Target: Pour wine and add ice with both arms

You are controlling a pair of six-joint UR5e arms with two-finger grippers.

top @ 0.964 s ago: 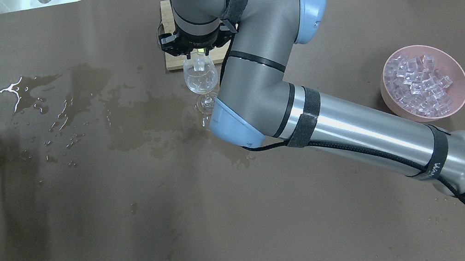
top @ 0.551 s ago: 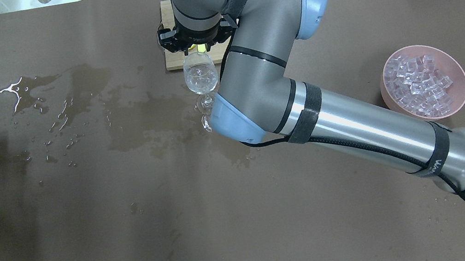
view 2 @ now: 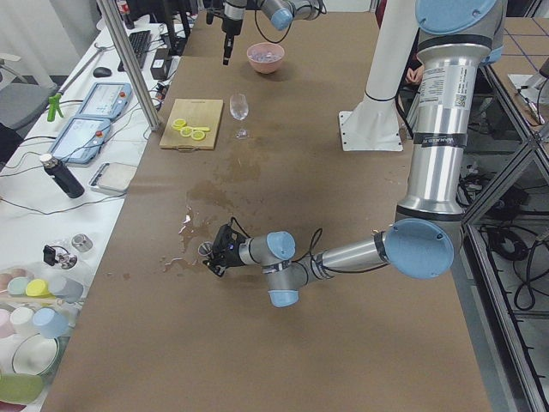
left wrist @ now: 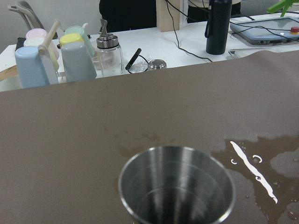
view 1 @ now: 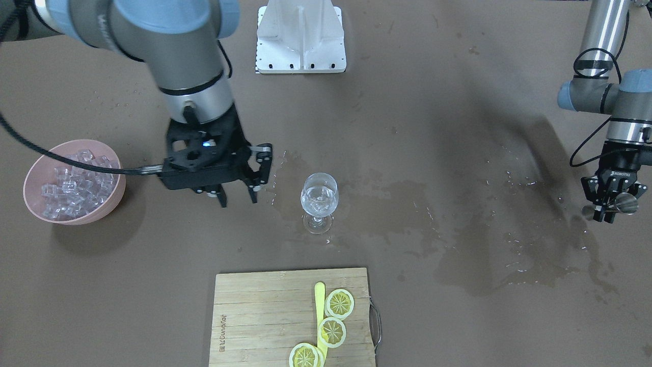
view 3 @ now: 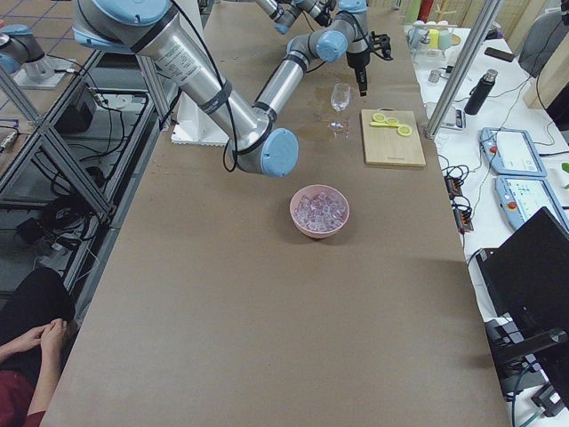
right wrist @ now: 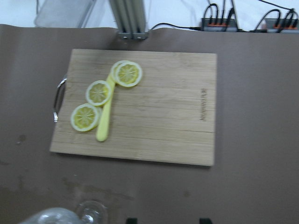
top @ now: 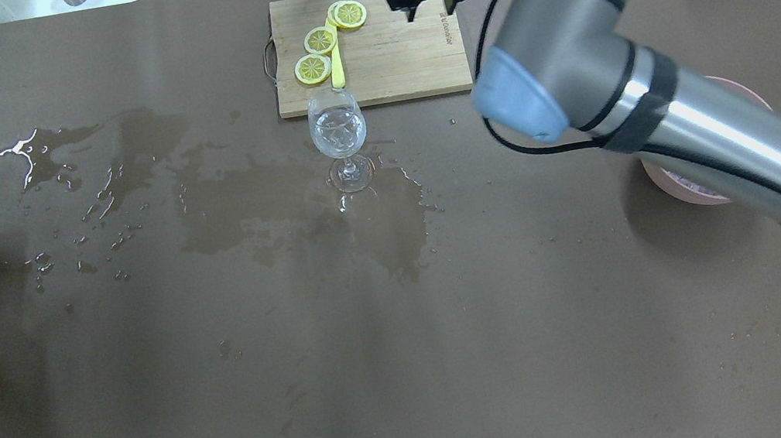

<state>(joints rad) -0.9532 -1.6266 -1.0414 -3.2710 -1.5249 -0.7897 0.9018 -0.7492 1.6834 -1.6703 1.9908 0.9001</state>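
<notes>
The black two-finger right gripper (view 1: 238, 202) hangs near the clear stemmed wine glass (view 1: 319, 201), on the robot's right side of it. Its jaws are apart and hold nothing. The glass holds a little clear wine (view 1: 319, 206), with what looks like ice in it. The small transparent ice cubes (view 1: 71, 183) are heaped in a round pink bowl (view 1: 28, 196), farther from the glass on that same side. Well apart from the glass on the other side, the left gripper (view 1: 607, 211) is clenched on a small steel cup (view 1: 624, 203).

I judge that the step is to fetch a further cube. The jaws should come down wide over one cube on top of the heap and close gently, because the cubes look slippery. The cube should be let go low and centred over the mouth of the glass, so that nothing splashes. The glass stands on a wet brown table cover (top: 392, 226) and may slide if it is bumped.
</notes>
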